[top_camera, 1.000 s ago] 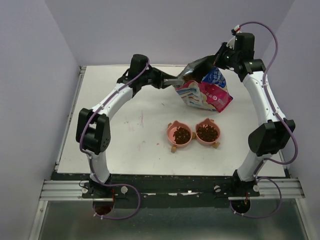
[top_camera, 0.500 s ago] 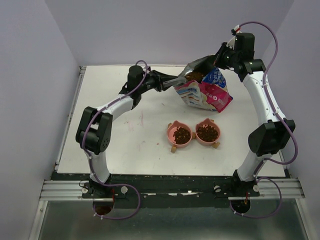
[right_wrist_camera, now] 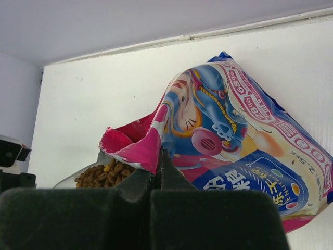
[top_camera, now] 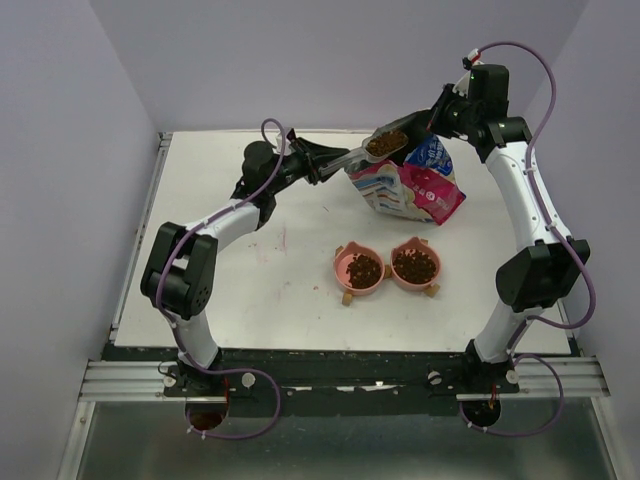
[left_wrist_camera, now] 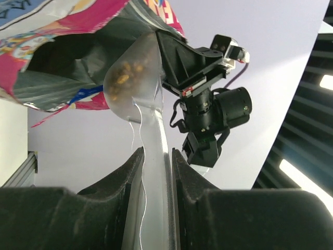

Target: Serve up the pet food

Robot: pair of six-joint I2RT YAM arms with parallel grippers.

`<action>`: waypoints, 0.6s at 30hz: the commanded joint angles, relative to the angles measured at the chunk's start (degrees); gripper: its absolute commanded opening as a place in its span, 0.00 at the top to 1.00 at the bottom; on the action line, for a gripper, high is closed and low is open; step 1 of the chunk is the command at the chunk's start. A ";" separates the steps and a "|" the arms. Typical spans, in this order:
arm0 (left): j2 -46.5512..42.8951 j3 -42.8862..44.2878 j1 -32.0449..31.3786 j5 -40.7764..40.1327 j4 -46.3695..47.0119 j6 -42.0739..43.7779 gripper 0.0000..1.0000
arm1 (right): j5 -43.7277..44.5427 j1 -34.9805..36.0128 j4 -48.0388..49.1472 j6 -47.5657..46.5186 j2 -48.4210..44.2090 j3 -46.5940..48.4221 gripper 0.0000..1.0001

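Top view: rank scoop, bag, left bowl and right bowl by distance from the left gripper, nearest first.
From the left gripper:
1. scoop: in its grip, at the back.
2. bag: just right of the scoop.
3. left bowl: centre, nearer the bases.
4. right bowl: beside it, further right.

Right gripper (right_wrist_camera: 156,169), bottom centre, jaws closed on the pink edge of the printed bag (right_wrist_camera: 229,140); kibble (right_wrist_camera: 104,174) in a clear scoop (right_wrist_camera: 65,182), lower left; white table (right_wrist_camera: 88,99) behind.

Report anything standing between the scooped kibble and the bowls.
Only the bag: its body lies between the kibble in the scoop at its mouth and the bowls. Nothing else visible.
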 commanded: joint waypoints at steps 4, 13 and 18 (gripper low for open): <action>-1.23 -0.14 -0.01 -0.49 8.93 -5.08 1.00 | -1.57 -0.47 7.10 0.71 -2.26 6.48 1.00; -0.26 1.01 -0.01 -0.40 14.20 -6.74 1.00 | -1.74 -0.47 7.02 0.62 -2.44 6.57 1.00; -3.76 -4.16 -0.01 0.92 17.36 -7.80 1.00 | -1.74 -0.47 7.02 0.54 -2.09 6.83 1.00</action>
